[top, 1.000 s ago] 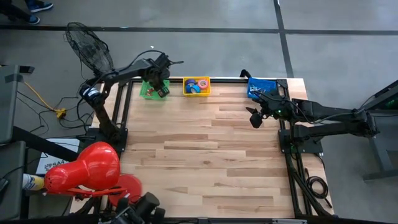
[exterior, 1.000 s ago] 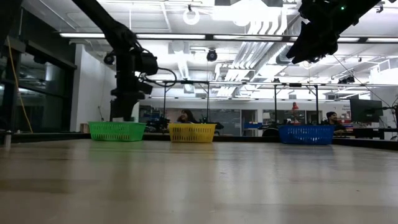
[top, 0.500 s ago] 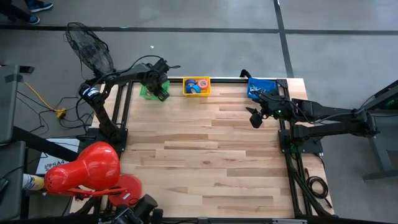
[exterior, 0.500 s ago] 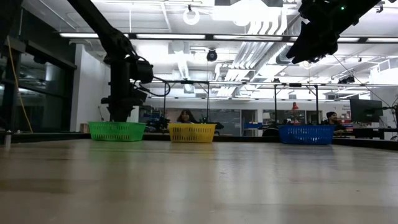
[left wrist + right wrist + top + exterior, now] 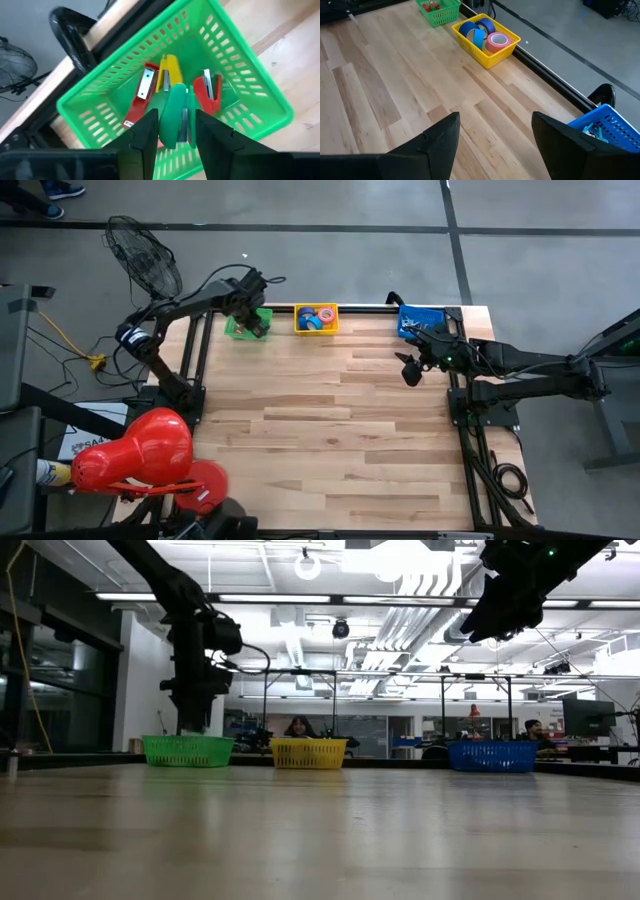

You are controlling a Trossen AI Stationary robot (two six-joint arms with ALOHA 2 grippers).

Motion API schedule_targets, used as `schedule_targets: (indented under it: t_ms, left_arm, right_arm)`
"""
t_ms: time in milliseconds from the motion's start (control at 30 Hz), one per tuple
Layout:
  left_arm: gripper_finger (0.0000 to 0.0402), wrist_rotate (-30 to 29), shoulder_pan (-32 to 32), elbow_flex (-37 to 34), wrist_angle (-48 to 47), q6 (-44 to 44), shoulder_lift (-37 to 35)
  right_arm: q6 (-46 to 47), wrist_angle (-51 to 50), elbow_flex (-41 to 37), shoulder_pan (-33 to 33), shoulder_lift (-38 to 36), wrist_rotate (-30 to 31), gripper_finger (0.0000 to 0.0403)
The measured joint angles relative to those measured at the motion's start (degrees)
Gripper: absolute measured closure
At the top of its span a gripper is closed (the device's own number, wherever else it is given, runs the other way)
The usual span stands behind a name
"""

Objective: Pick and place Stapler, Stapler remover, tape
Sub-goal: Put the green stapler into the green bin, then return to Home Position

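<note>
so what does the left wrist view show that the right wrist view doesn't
Only the left wrist view shows the left gripper with its jaws shut on a green stapler, held over the green basket, where red and yellow staplers lie inside. Only the right wrist view shows the yellow basket holding the tape rolls, a corner of the blue basket, and the right gripper with its jaws open over bare table. Both show the green basket and the wooden table.

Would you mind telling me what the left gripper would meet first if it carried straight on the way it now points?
Most likely the green stapler it holds would land on the staplers lying in the green basket beneath the left gripper, probably the yellow one, though depth is hard to judge.
</note>
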Motion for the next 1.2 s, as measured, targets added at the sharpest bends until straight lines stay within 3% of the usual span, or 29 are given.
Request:
schedule_targets:
  t_ms: [367,500,867,1000,1200]
  left_arm:
    - [0.0225,-0.88,-0.02,0.00,0.84,-0.01,-0.99]
    - [0.0201,1.81,-0.01,0.00,1.17,3.70,-1.37]
    - [0.0197,4.52,-4.90,0.00,-1.99,7.51,-7.29]
    - [0.0197,1.00,-9.61,0.00,-3.35,7.94,-10.63]
    - [0.0197,-7.31,-17.83,-0.54,-1.17,4.75,-15.14]
  right_arm:
    - [-0.06,0.00,0.00,0.00,0.00,-2.85,0.0162]
    - [1.19,0.09,0.00,0.00,0.00,-2.85,0.0162]
    - [5.45,-1.92,0.00,-0.01,-3.25,-5.17,0.0162]
    - [5.03,-3.85,0.00,0.00,-6.90,-8.42,0.0162]
    - [5.77,-8.93,0.00,0.00,-14.05,-8.49,0.0162]
